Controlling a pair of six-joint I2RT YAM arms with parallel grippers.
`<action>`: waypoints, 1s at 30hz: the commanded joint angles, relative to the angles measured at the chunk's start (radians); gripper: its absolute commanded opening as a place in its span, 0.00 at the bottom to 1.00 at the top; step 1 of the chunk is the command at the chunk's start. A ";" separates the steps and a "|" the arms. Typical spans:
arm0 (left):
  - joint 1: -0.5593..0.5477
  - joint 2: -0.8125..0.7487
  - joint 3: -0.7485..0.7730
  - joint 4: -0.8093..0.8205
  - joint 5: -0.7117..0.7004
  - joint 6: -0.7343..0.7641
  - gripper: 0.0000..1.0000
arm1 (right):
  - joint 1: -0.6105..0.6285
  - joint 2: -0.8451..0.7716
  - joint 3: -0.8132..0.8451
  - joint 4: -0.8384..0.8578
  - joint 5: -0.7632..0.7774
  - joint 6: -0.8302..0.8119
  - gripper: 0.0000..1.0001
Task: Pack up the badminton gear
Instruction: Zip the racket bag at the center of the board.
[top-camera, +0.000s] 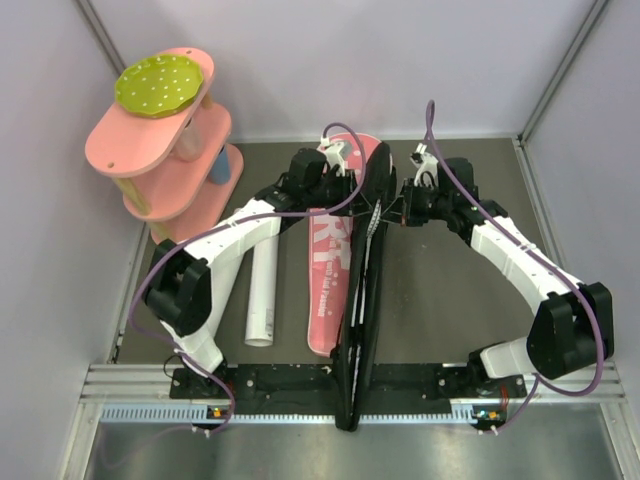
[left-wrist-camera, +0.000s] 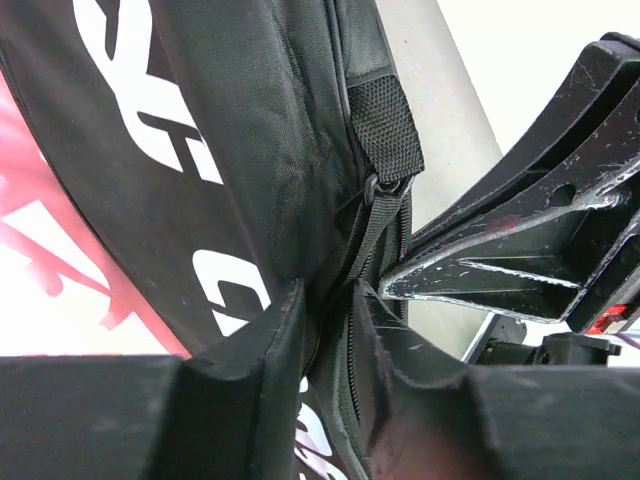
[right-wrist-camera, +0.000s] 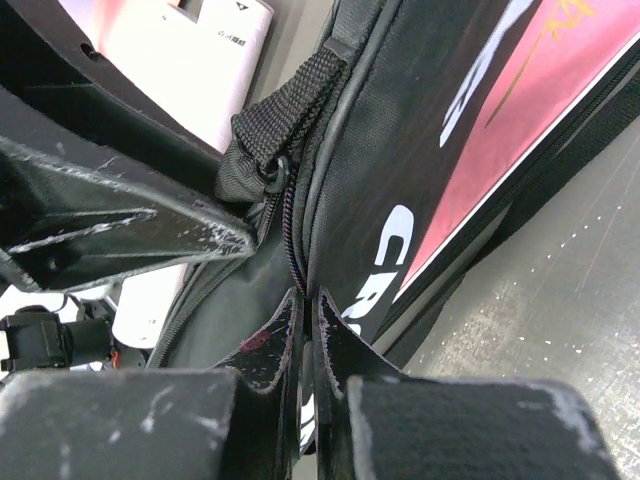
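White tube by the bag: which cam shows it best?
Top external. The white tube lies in full on the table, between the left arm and the pink side of the racket bag. Left wrist doesn't show it, only bag fabric and zipper. Right wrist shows a white labelled shape at the top that may be it; cannot tell.

I am looking down at a dark grey table (top-camera: 560, 300) that is carrying everything. A pink tiered shelf (top-camera: 160, 150) is standing at its far left corner. A long white tube (top-camera: 262, 295) is lying lengthwise just right of the shelf. Beside the tube, the pink racket-shaped bag (top-camera: 328, 290) is lying flat, and its black side (top-camera: 362, 300) is standing up on edge, reaching past the table's near edge.
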 joint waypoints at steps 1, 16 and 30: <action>0.005 -0.021 0.037 0.011 0.020 0.008 0.24 | 0.000 -0.037 0.044 0.072 -0.041 0.007 0.00; 0.034 -0.105 0.086 0.065 0.129 -0.015 0.00 | 0.002 -0.027 0.046 0.075 -0.043 0.006 0.00; 0.063 -0.056 0.114 0.119 0.192 -0.074 0.00 | 0.000 -0.034 0.061 0.062 -0.047 0.007 0.00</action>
